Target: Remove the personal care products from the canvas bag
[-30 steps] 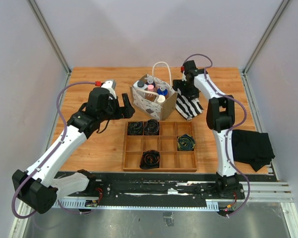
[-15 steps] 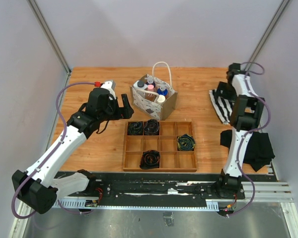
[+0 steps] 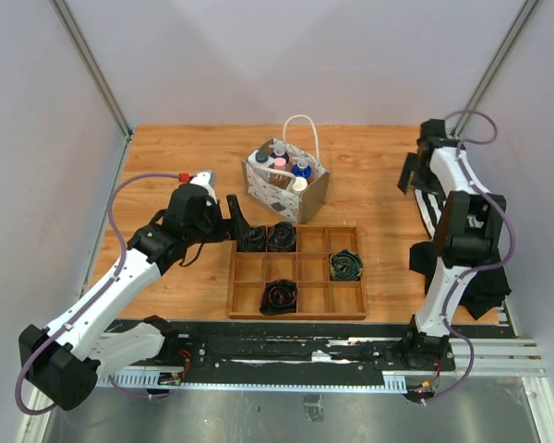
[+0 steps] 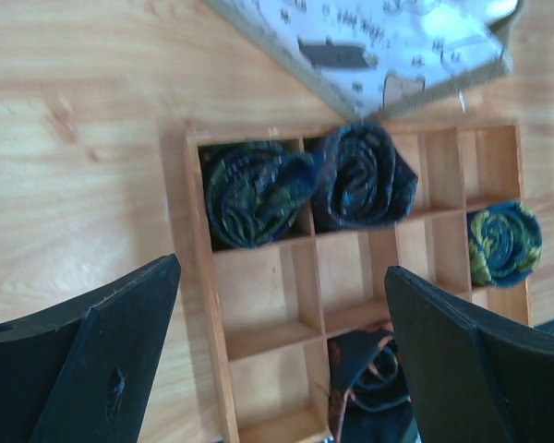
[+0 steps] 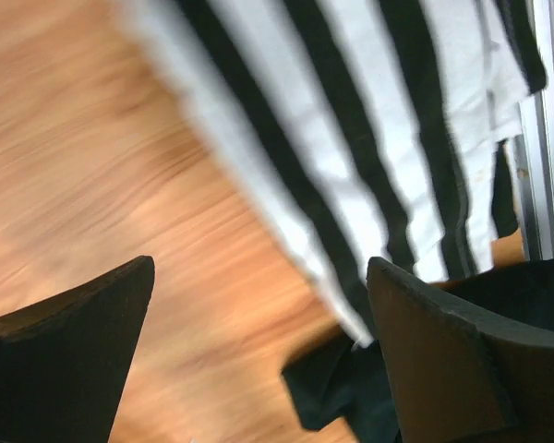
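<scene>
The striped cloth [image 5: 369, 111] had left the canvas bag's [image 3: 279, 192] side and now lay under my right hand [image 3: 410, 173], wide and empty, near the bench's right rail. That freed the bag's right flank. The personal care products [image 3: 283, 166] remained inside it, just beyond my wide, empty left hand [image 4: 282, 277], which hung over the tray [image 4: 196, 231].

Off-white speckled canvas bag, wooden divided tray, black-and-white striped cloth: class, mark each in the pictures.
Off-white speckled canvas bag [image 3: 275, 189], top external view, front wall.
Wooden divided tray [image 3: 314, 269], top external view, an empty middle compartment.
Black-and-white striped cloth [image 5: 351, 157], right wrist view, a stripe mid-cloth.
</scene>
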